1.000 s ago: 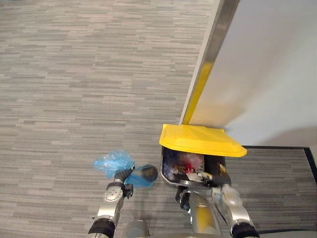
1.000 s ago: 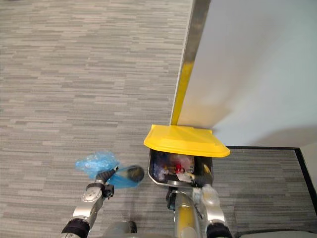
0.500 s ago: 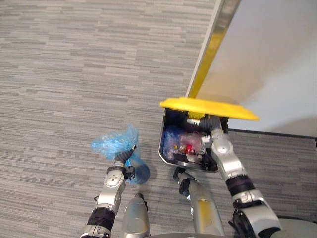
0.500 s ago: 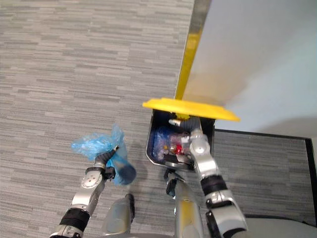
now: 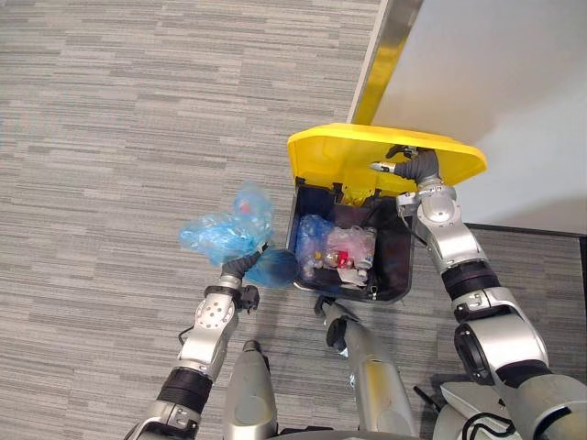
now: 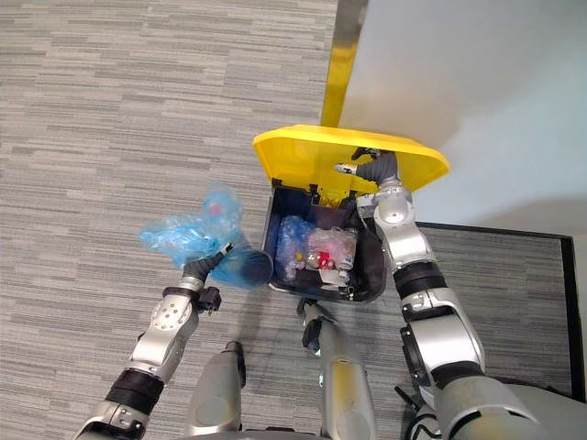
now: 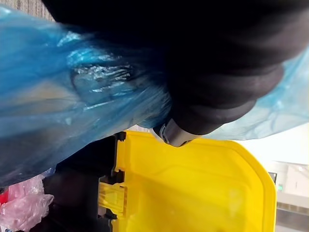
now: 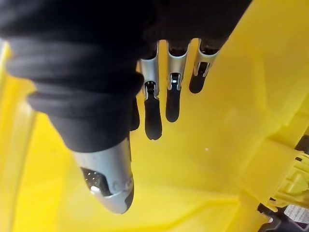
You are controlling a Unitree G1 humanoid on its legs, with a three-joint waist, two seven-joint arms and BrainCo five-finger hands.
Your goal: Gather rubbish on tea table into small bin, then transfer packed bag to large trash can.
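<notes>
A large black trash can with a yellow lid stands on the floor by a white wall. Its lid is tipped up and my right hand presses straight fingers against the lid's underside. Inside lie clear, blue and pink bags of rubbish. My left hand is shut on the neck of a blue plastic bag, held just left of the can's open mouth. In the left wrist view the blue bag bulges beside the hand's cover, with the yellow lid behind.
A white wall panel with a metal edge strip rises behind the can. A dark mat lies to the right. Grey striped carpet stretches left and ahead.
My right hand has pushed the yellow lid from partly open to wide open. My left hand has carried the blue bag towards the can's mouth.
</notes>
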